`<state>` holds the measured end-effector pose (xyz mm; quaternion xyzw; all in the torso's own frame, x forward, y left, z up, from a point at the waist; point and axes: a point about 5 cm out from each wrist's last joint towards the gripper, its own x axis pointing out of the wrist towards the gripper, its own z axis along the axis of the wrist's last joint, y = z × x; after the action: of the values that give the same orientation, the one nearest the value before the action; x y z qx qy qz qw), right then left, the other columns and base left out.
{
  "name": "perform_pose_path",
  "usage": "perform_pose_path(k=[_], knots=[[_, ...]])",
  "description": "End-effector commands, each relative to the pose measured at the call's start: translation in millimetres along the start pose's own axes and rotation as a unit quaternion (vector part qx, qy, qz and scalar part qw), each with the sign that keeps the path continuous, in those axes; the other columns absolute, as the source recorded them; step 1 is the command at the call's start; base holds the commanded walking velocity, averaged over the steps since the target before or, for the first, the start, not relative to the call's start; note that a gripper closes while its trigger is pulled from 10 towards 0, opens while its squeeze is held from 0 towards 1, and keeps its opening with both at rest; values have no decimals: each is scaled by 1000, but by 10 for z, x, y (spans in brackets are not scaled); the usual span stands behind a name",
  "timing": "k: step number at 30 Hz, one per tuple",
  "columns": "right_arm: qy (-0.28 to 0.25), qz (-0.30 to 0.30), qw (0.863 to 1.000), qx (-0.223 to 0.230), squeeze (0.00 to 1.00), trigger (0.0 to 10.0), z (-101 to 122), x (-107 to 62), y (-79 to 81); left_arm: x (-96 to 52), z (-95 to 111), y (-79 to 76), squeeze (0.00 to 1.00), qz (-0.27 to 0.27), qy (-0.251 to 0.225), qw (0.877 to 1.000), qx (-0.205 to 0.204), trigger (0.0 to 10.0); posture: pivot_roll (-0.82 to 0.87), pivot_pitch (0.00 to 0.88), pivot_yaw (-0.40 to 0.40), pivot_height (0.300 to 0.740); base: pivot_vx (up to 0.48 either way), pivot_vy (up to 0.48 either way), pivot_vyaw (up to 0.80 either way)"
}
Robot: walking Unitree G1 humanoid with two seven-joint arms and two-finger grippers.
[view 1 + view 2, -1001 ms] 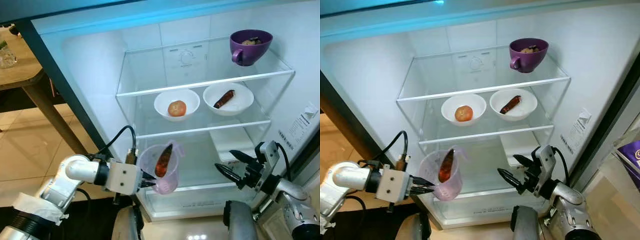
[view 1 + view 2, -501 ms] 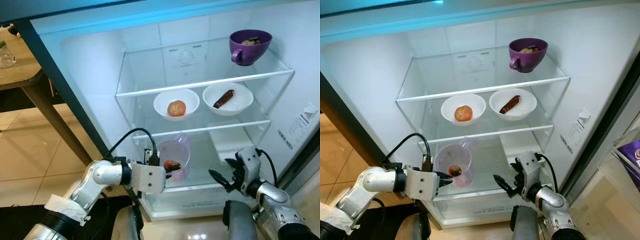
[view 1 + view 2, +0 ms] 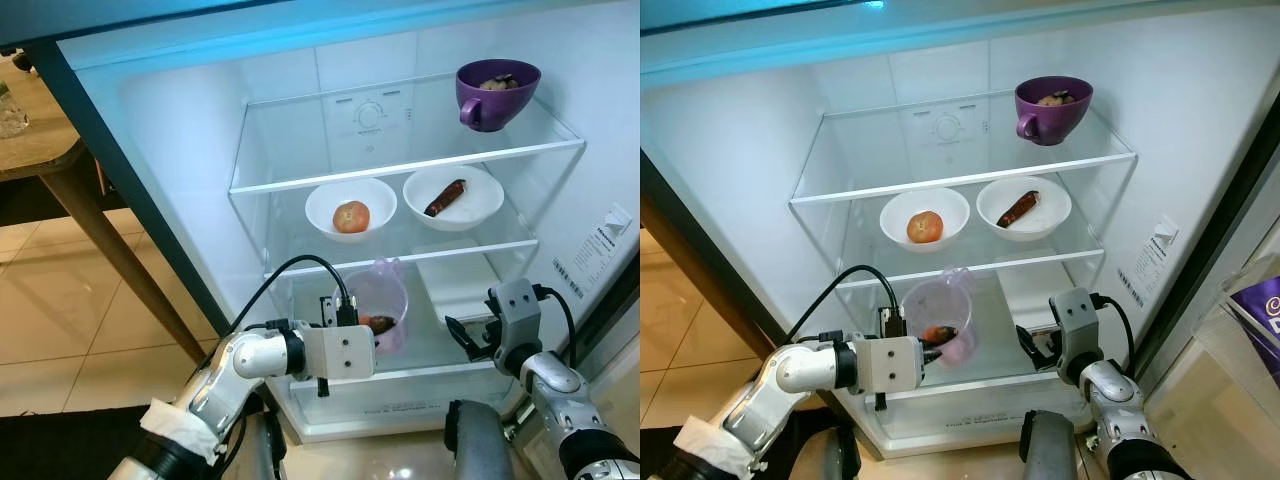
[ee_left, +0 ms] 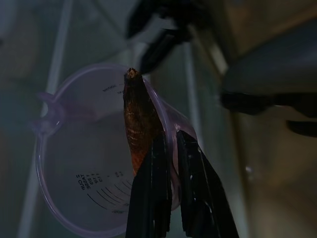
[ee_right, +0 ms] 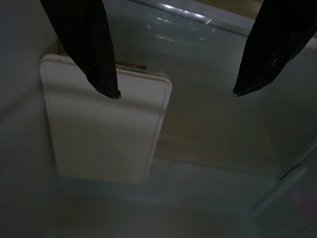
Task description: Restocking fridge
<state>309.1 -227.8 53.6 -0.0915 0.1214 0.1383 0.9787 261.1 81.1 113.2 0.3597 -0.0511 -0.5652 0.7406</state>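
Silver arms (image 3: 255, 357), black cables, black jaws.

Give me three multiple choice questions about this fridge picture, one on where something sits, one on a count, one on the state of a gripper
1. Where is the purple mug?
A. Top shelf
B. Middle shelf
C. Bottom shelf

2. How many white bowls stand on the middle shelf?
A. One
B. Two
C. Three

3. What is the left gripper doing?
A. Hanging open and idle
B. Clamped on the rim of the clear jug
C. Gripping a white bowl

Answers: 1 A, the mug stands at the right of the top glass shelf. 2 B, one bowl holds a round fruit and the other bowl a dark long piece. 3 B, the left wrist view shows one finger inside and one outside the jug's wall.
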Motion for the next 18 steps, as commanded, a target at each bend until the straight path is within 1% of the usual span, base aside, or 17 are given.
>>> perform_pose_path(k=[1, 3, 5, 6, 8, 11, 12, 13, 15, 17, 18], knots=[[9, 1, 1000, -6, 0, 10000, -44, -7, 18, -45, -60, -22, 0, -6, 12, 1000, 3, 10000, 43, 65, 89, 447, 0, 0, 0], [30, -3, 999, -11, 0, 10000, -126, -7, 53, -38, -242, -153, 0, -19, 52, 998, -1, 10000, 42, 66, 93, 447, 0, 0, 0], [38, -6, 999, -14, 0, 10000, -169, -6, 86, -22, -330, -230, 0, -21, 77, 997, -2, 10000, 42, 67, 93, 447, 0, 0, 0], [38, -6, 999, -14, 0, 10000, -169, -6, 86, -22, -330, -230, 0, -21, 77, 997, -2, 10000, 42, 67, 93, 447, 0, 0, 0], [43, -2, 999, -10, 0, 10000, -220, -4, 158, 4, -431, -322, 0, -15, 101, 995, -7, 10000, 41, 70, 93, 447, 0, 0, 0], [44, 3, 999, -5, 0, 10000, -241, -2, 202, 21, -474, -349, 0, -6, 113, 994, -7, 10000, 42, 73, 91, 447, 0, 0, 0], [45, 5, 999, -3, 0, 10000, -259, 2, 245, 55, -499, -349, 0, 12, 119, 993, -13, 10000, 42, 77, 88, 447, 0, 0, 0], [45, 5, 999, -3, 0, 10000, -259, 2, 245, 55, -499, -349, 0, 12, 119, 993, -13, 10000, 42, 77, 88, 447, 0, 0, 0], [46, 8, 999, -2, 0, 10000, -275, 17, 314, 153, -527, -305, 0, 64, 122, 990, -33, 10000, 34, 93, 80, 447, 0, 0, 0], [46, 8, 999, -2, 0, 10000, -275, 17, 314, 153, -527, -305, 0, 64, 122, 990, -33, 10000, 34, 93, 80, 447, 0, 0, 0], [46, 8, 999, -2, 0, 10000, -272, 31, 342, 213, -538, -280, 0, 89, 122, 988, -38, 10000, 29, 100, 80, 447, 0, 0, 0]])
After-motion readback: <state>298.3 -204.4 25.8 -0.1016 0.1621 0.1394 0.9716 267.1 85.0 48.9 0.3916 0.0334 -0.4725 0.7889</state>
